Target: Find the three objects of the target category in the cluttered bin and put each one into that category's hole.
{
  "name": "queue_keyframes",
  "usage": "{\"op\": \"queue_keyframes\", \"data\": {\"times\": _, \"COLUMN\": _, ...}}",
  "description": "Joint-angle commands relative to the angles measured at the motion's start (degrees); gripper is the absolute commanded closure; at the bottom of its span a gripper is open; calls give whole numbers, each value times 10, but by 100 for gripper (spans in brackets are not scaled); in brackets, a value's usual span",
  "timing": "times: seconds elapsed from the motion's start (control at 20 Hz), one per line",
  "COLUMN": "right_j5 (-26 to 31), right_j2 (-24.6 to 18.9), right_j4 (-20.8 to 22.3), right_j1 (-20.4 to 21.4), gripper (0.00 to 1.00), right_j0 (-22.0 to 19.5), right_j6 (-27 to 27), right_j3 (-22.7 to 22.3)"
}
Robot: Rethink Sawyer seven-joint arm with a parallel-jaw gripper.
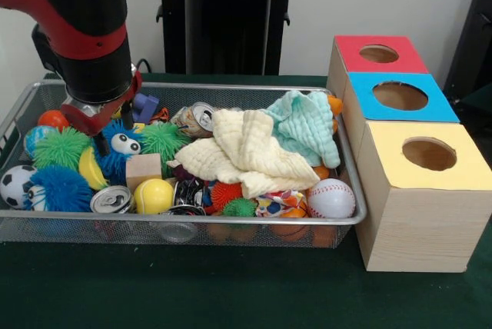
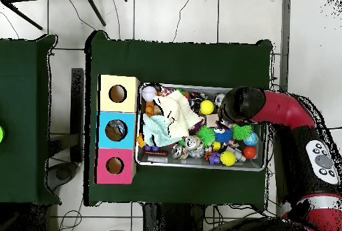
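while the gripper point(image 1: 98, 131) hangs low over the cluttered bin point(image 1: 231, 222) (grip state hidden, cannot tell), the hole point(image 1: 400, 95) in the blue-faced box shows something inside, so not all three sorts seem left.

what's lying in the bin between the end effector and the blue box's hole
In the front view, spiky green balls, crushed cans and cream and mint cloths fill the wire mesh bin between the end effector and blue-faced hole.

I can read no text, label, brand, number or sign in either view. The drink cans point(image 1: 112, 199) in the cluttered bin point(image 1: 231, 225) show their tops and some printed sides, the patterned toys carry no lettering I can make out, and the coloured box faces are plain.
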State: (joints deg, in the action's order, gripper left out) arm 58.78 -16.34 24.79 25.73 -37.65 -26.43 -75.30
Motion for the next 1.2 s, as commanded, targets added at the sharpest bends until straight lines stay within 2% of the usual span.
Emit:
{"op": "queue_keyframes", "data": {"times": 0.05, "right_j5": 54, "right_j2": 1, "right_j4": 25, "right_j1": -30, "gripper": 0, "right_j0": 7, "right_j6": -2, "right_j3": -25}}
{"op": "queue_keyframes", "data": {"times": 0.65, "right_j5": -7, "right_j2": 2, "right_j4": 49, "right_j1": -53, "gripper": 0, "right_j0": 12, "right_j6": -11, "right_j3": -29}}
{"op": "queue_keyframes", "data": {"times": 1.2, "right_j5": -5, "right_j2": 25, "right_j4": 96, "right_j1": -44, "gripper": 0, "right_j0": 14, "right_j6": -1, "right_j3": -14}}
